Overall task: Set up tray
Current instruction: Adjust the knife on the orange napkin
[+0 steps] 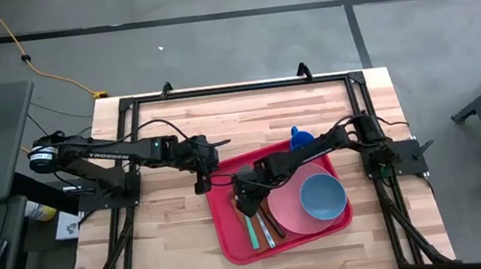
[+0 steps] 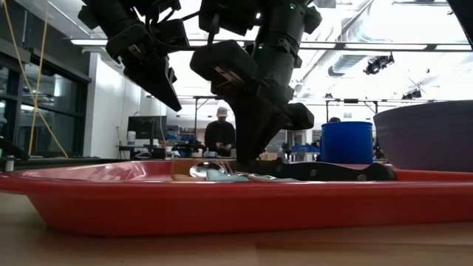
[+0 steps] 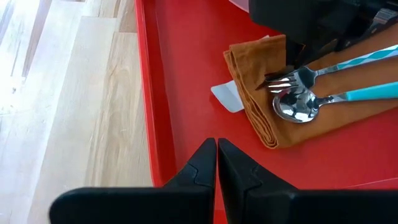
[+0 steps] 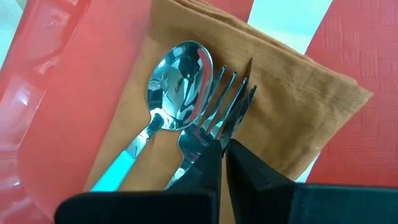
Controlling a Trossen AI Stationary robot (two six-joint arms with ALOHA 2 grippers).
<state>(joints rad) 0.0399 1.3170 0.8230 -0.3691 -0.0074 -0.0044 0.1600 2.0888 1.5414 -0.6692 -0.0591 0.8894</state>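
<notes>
Your right pincer (image 4: 224, 146), pressed together, sits right over the fork (image 4: 214, 121) on the napkin (image 4: 298, 93) in the red tray (image 1: 236, 245), much nearer than your left pincer (image 1: 201, 183), also together.

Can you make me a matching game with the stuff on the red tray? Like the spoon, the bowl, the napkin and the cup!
Things:
1. spoon
2. bowl
3. napkin
4. cup

Descriptions:
A. brown cloth, folded, lying under the cutlery
B. dark blue, standing upright
C. shiny metal with a turquoise handle
D. light blue, sitting on the pink plate

Pairs: 1-C, 2-D, 3-A, 4-B
</notes>
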